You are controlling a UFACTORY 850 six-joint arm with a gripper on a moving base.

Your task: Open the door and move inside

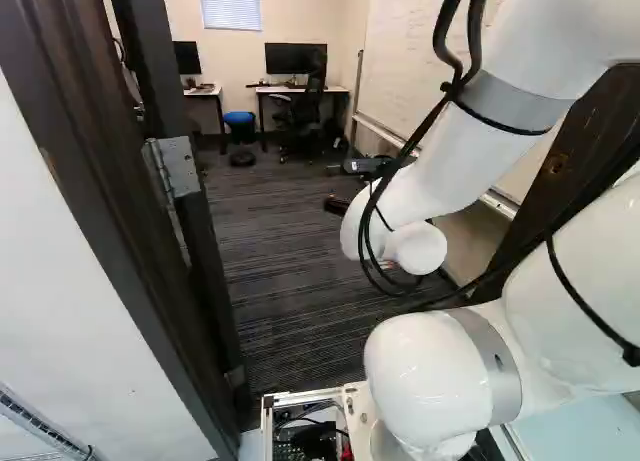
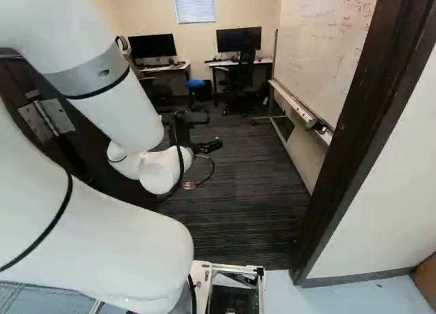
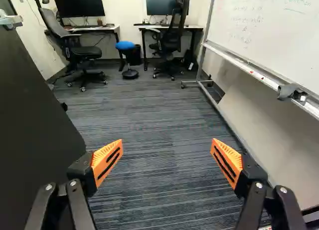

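The door (image 3: 32, 120) stands open, beside the claw (image 2: 216, 144) on the robot's left — whether it touches the near finger, I can't quite tell. The claw is spread wide, its orange pads (image 3: 107, 160) well apart, with nothing held between them. It points into the room over striped carpet (image 3: 154, 140). Nearer the base, a metal hinge (image 2: 46, 119) shows at the left of the right base view, and a dark door post (image 2: 368, 103) at the right. A whiteboard (image 3: 274, 30) lines the other side — desks and chairs stand ahead.
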